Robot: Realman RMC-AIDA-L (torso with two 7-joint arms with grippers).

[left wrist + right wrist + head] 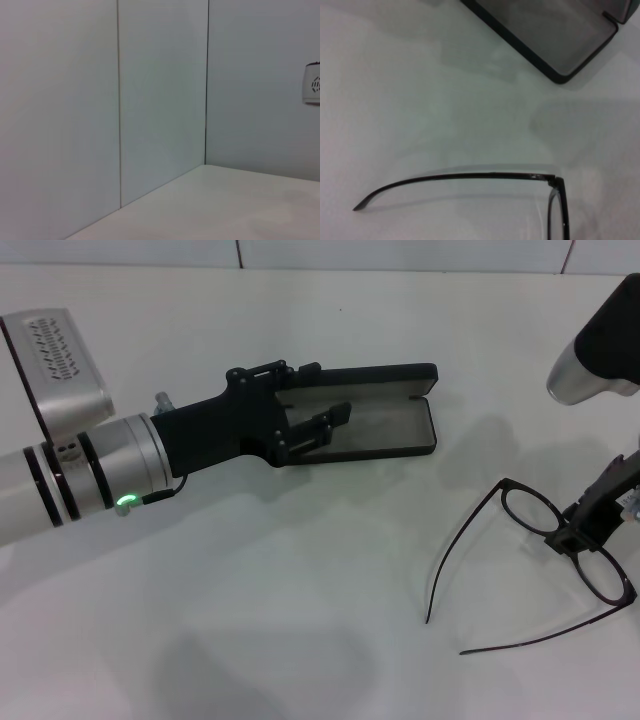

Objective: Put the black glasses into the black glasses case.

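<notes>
White table point(300, 640), pale panelled wall behind. Head view: black glasses case point(385, 415) lying open, grey lining up; left gripper point(315, 430) held above it, fingers parted in the air. Black glasses point(560, 540) well apart to the right, temples unfolded, right gripper point(590, 525) closing at the bridge. Left wrist view: wall point(150, 100), table top, a bit of a white device. Right wrist view: one temple, a case corner point(560, 45).
</notes>
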